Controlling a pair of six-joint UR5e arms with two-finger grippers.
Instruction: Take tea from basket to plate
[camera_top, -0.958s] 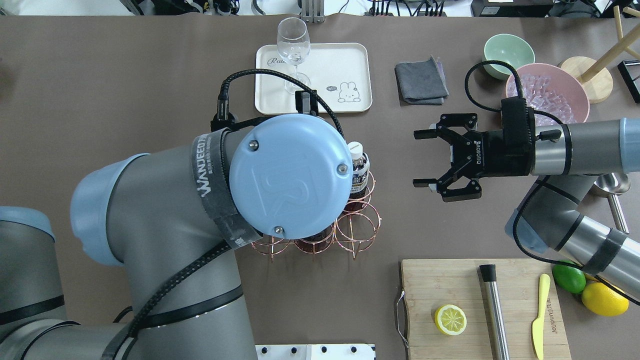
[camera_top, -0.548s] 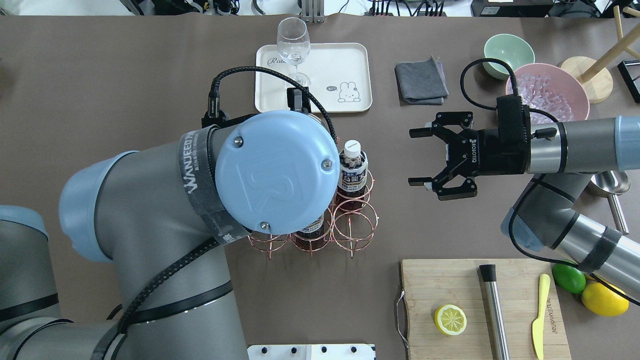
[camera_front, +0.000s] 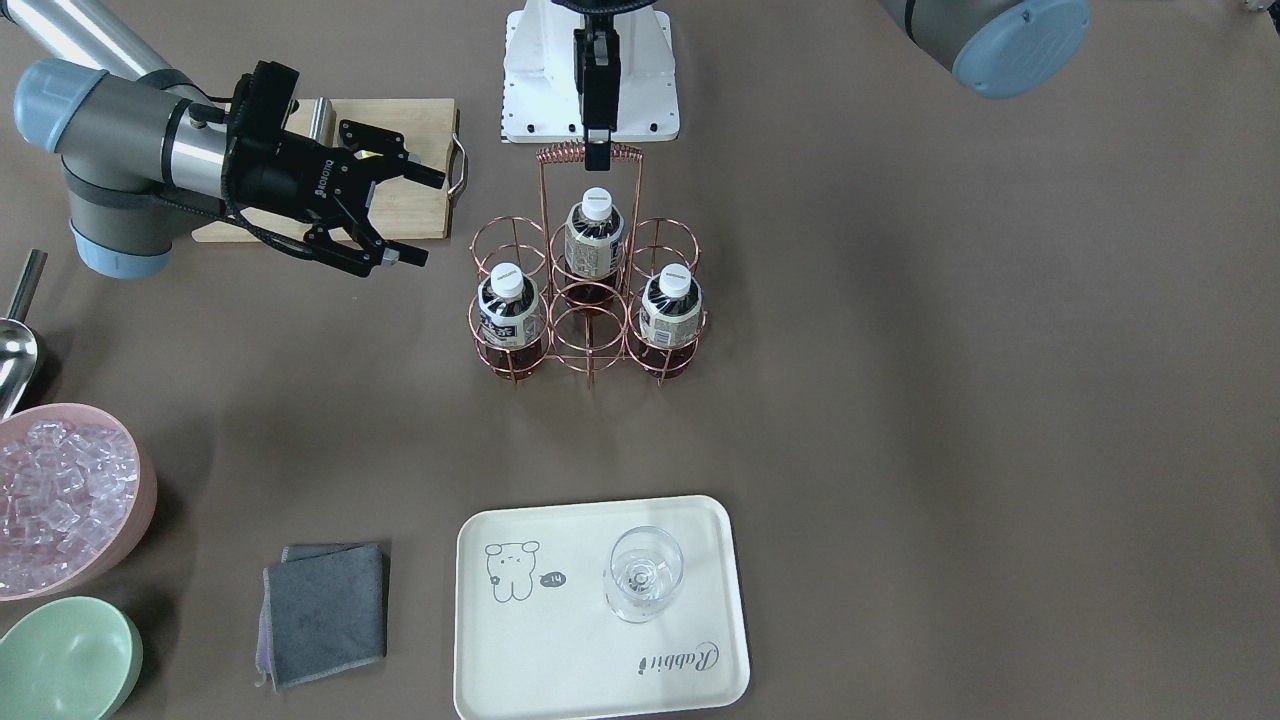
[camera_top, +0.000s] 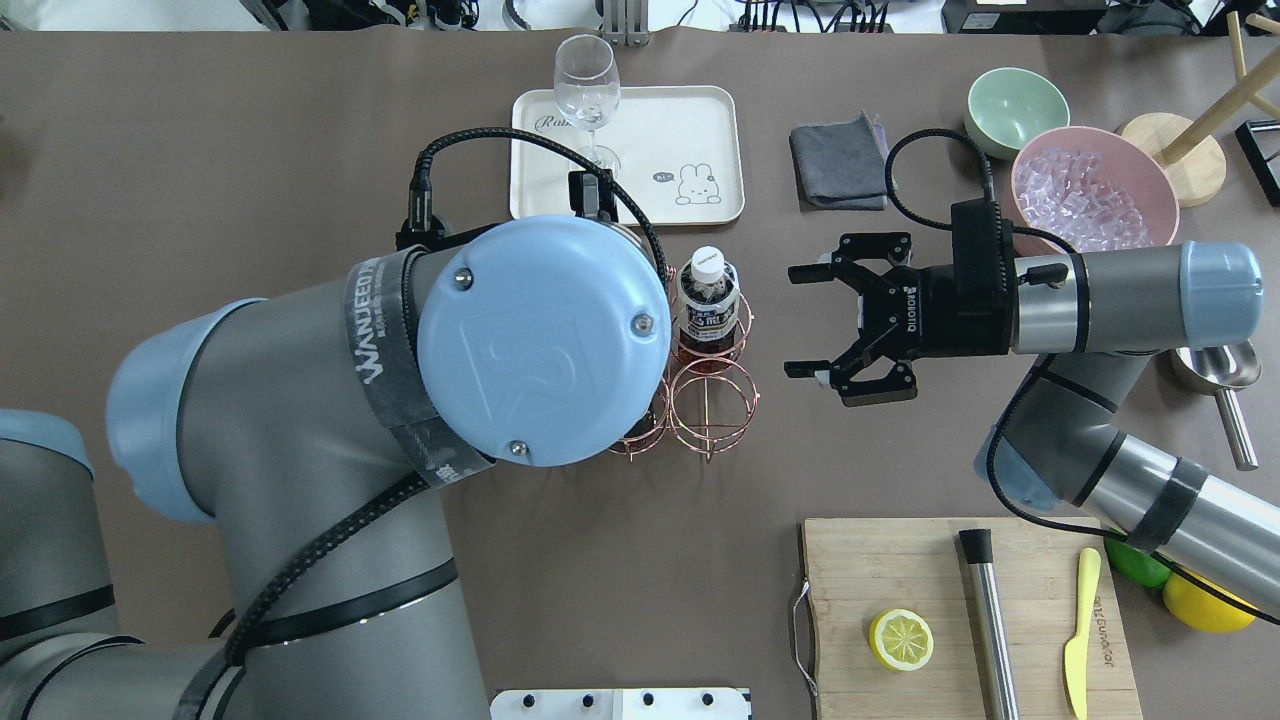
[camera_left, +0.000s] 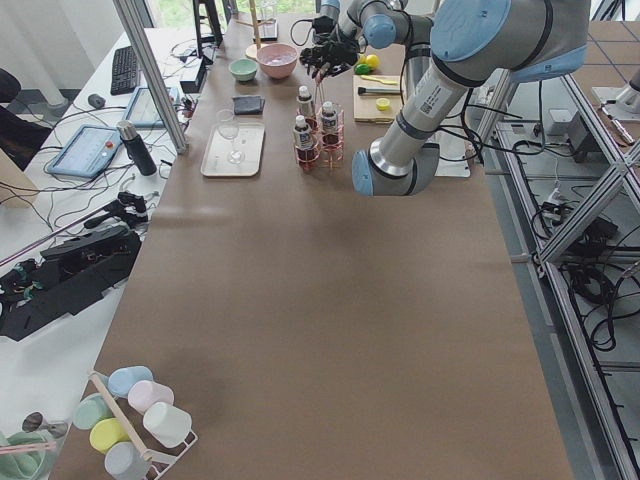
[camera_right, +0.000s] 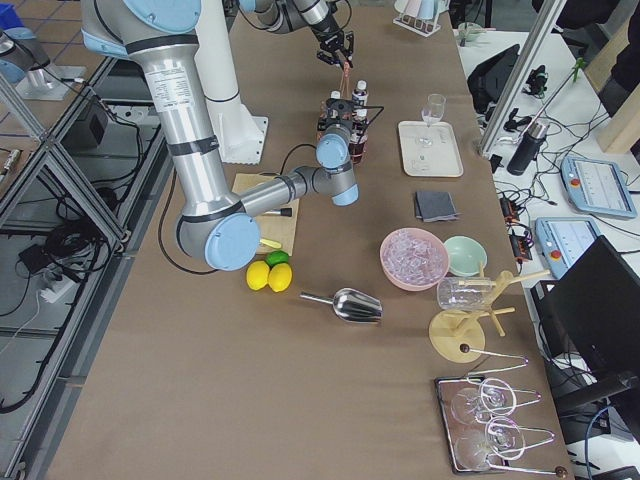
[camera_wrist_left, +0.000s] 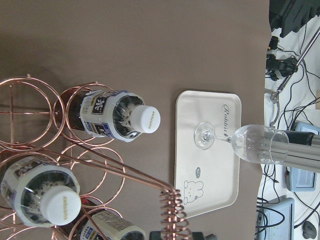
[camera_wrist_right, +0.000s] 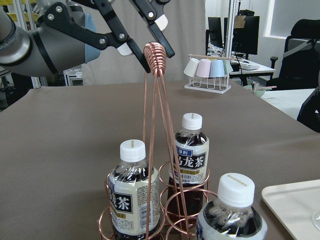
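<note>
Nearest you, the left claw (camera_wrist_right: 155, 52) is clamped on the coiled handle of the basket (camera_front: 588, 330), which has slid toward the plate over the last second. The right claw (camera_top: 790, 322), jaws spread, has closed in beside the tea (camera_top: 707, 300), likely lining up a grasp. That tea and two like it fill three of the six rings. Farthest, the plate (camera_top: 690, 120) holds only a wine glass (camera_top: 586, 85).

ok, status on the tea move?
Left tool shut on basket handle, right tool open beside it. All three tea bottles in basket. Wine glass on plate.
</note>
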